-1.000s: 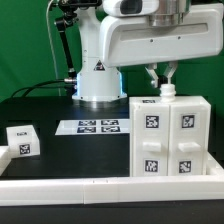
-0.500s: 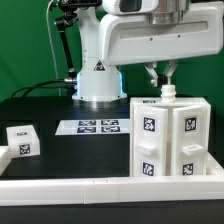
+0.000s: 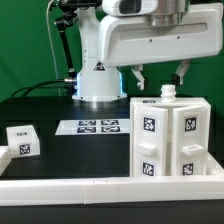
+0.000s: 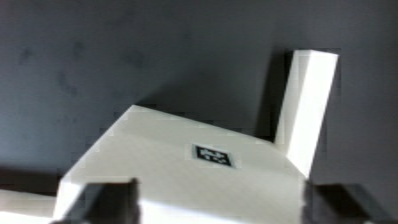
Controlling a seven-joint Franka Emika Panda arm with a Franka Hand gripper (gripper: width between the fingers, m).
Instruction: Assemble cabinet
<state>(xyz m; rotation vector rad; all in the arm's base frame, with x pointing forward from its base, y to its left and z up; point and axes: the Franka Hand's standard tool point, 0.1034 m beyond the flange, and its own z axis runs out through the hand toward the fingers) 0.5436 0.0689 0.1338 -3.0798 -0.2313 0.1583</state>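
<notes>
Pincer (image 3: 160, 77) partly open, empty, hanging over cabinet (image 3: 170, 135). My worry: if I descend off-centre, finger clips top knob (image 3: 168, 94), shoves cabinet across counter (image 3: 70, 152).

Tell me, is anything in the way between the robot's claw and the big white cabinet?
No, nothing visible. The gripper hangs open just above the cabinet, only air between. The small cube and the marker board lie off to the exterior view's left.
</notes>
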